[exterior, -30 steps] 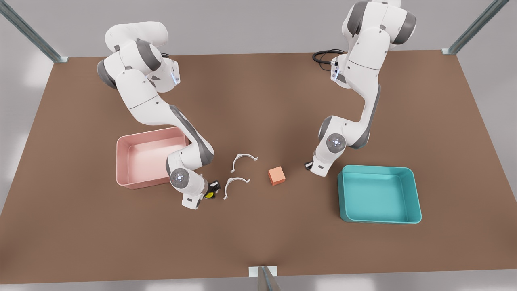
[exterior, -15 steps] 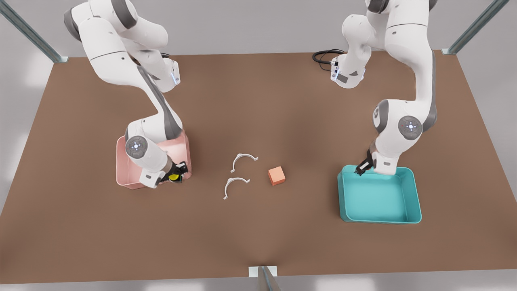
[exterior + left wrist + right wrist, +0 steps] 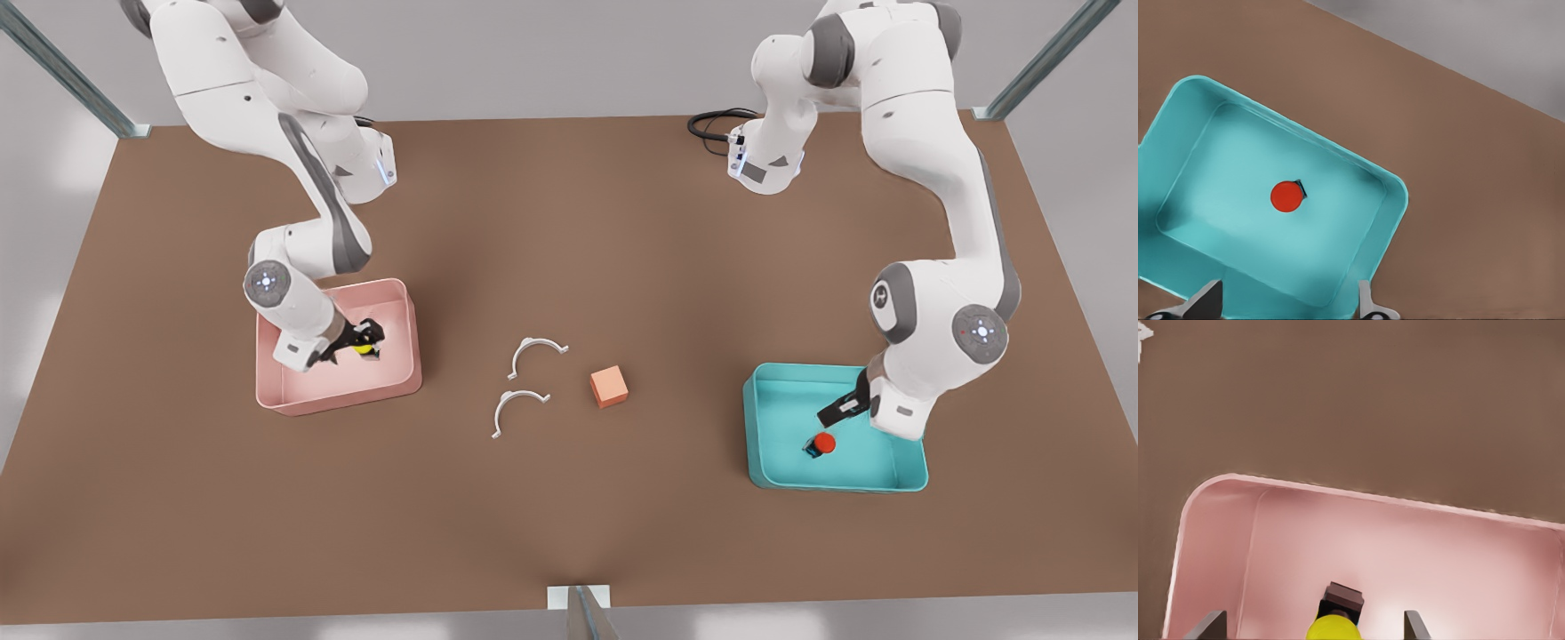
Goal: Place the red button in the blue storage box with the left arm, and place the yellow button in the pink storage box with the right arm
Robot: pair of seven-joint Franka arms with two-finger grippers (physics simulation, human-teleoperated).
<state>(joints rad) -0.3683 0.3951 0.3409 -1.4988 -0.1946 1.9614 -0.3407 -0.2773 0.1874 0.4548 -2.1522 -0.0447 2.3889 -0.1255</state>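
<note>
- Left gripper [image 3: 837, 412] is over the blue storage box [image 3: 907, 427], on the front view's right. Fingers spread and holding nothing; in the left wrist view both fingertips [image 3: 1205, 300] sit wide apart above the blue storage box [image 3: 1395, 200].
- Red button [image 3: 824, 442] lies on the blue box floor, clear of the left gripper and just beside it in the front view. In the left wrist view the red button [image 3: 1286, 197] is near the middle of the box floor, apart from the walls, with a dark base peeking out at one side.
- Right gripper [image 3: 362, 343] is inside the outline of the pink storage box [image 3: 400, 298], on the front view's left.
- Yellow button [image 3: 362, 348] sits between the right gripper's fingers in the front view. In the right wrist view the yellow button [image 3: 1333, 628] with its dark base is between the two fingertips [image 3: 1210, 623], but those stand wide of it, with pink floor visible either side. Can't tell whether it's clamped or let go.
- Pink storage box [image 3: 1211, 493] wall and floor lie directly under the right gripper.
- On the brown table [image 3: 569, 222] between the boxes: two white curved clips [image 3: 524, 382], one behind the other, and a small orange cube [image 3: 609, 387] just beside them. All apart from both grippers.
</note>
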